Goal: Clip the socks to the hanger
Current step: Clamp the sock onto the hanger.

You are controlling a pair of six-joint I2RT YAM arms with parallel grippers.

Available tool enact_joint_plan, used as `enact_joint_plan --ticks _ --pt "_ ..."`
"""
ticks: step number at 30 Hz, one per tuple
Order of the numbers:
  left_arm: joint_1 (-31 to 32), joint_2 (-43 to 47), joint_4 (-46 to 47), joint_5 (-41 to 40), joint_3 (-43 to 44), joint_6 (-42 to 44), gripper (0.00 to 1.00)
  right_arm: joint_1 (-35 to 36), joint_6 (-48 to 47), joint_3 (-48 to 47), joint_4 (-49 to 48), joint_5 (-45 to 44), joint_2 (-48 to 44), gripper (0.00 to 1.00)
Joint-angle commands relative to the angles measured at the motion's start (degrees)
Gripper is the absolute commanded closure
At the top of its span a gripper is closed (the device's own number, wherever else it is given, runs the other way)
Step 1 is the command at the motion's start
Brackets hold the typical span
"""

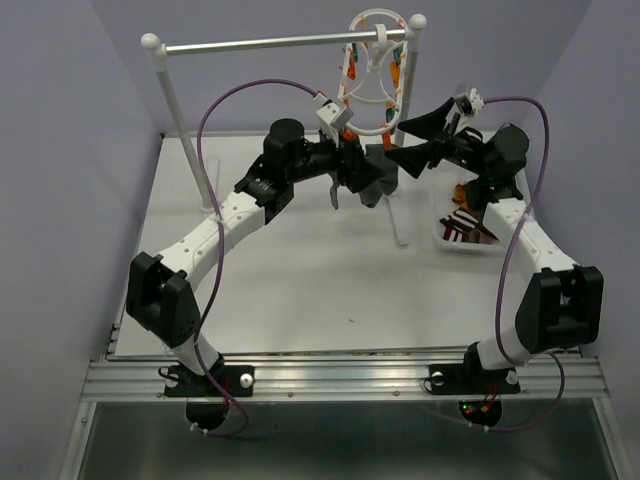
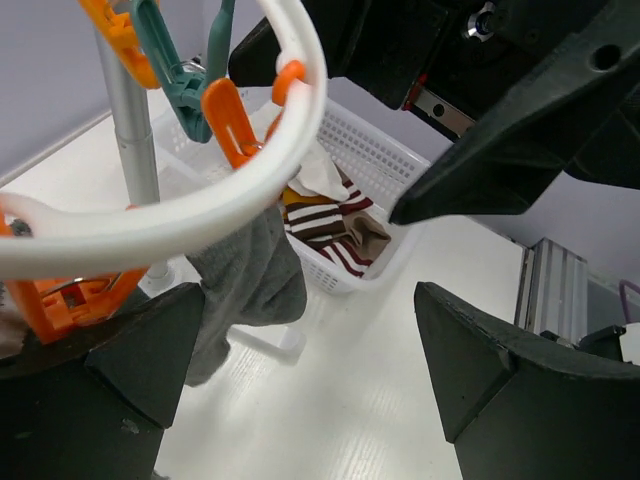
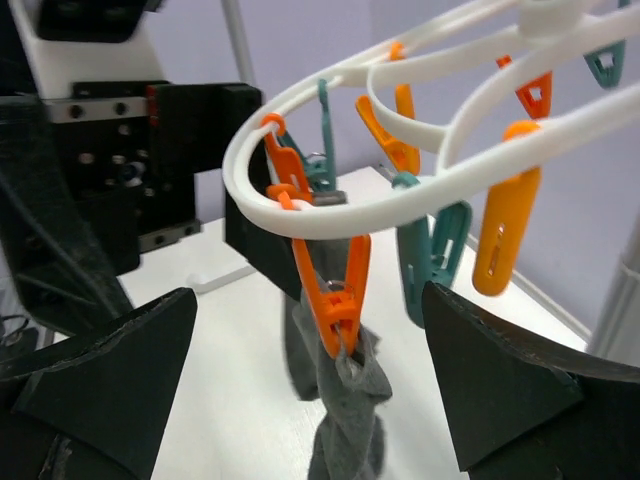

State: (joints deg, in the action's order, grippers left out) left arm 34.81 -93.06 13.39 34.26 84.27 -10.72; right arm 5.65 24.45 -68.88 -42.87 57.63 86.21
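Note:
The white hanger [image 3: 330,215] hangs from the rail, its ring [image 2: 300,100] ringed with orange and teal clips. One orange clip [image 3: 335,290] pinches the top of a grey sock [image 3: 350,440], which dangles twisted below it. My right gripper [image 3: 308,330] stands open with that clip and sock hanging free between its fingers, touching neither. My left gripper [image 2: 310,330] is open too, with nothing in it. The grey sock [image 2: 245,290] hangs just beside its left finger. More socks, one brown striped [image 2: 330,225], lie in the white basket [image 2: 385,160].
The metal rail stand [image 1: 260,43] spans the back of the table, and one post [image 2: 130,110] rises close to the hanger. The basket [image 1: 447,235] sits at the right under my right arm. Both grippers meet under the hanger [image 1: 381,36], nearly face to face.

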Motion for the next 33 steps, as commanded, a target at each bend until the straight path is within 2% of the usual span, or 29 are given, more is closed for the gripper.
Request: enact_joint_plan --ticks 1,7,10,11,14,17,23,30,33 --pt "0.2 7.1 -0.2 -4.7 -2.8 2.8 0.01 -0.3 -8.9 1.2 10.8 -8.7 -4.1 0.00" --pt "0.1 14.9 -1.4 -16.1 -8.9 2.8 0.01 -0.3 -11.2 4.5 15.2 -18.9 -9.6 0.00" --pt "0.1 19.3 -3.3 -23.6 -11.9 1.7 0.01 -0.3 -11.3 5.7 19.8 -30.0 -12.5 0.00" --pt "0.1 20.4 -3.8 -25.6 -12.5 1.3 0.01 -0.3 -11.0 6.0 22.4 -37.2 -13.1 0.00" --pt "-0.4 24.9 -5.0 -33.5 -15.6 -0.6 0.01 -0.8 -9.4 5.9 27.9 -50.8 -14.0 0.00" --pt "-2.2 28.6 -4.8 -37.0 -18.7 -2.5 0.01 -1.4 -6.3 5.8 31.4 -59.3 -14.1 0.00" --pt "-5.0 31.7 -5.6 -35.4 -21.2 -4.0 0.01 -1.4 -4.4 6.9 35.7 -65.0 -15.5 0.00" --pt "-5.2 32.5 -4.6 -34.5 -21.8 -3.3 0.01 -1.4 -3.0 11.0 35.8 -65.7 -19.2 0.00" --pt "-5.3 32.1 -4.7 -31.8 -21.0 -2.4 0.01 -1.4 -2.5 12.5 35.8 -66.0 -19.7 0.00"
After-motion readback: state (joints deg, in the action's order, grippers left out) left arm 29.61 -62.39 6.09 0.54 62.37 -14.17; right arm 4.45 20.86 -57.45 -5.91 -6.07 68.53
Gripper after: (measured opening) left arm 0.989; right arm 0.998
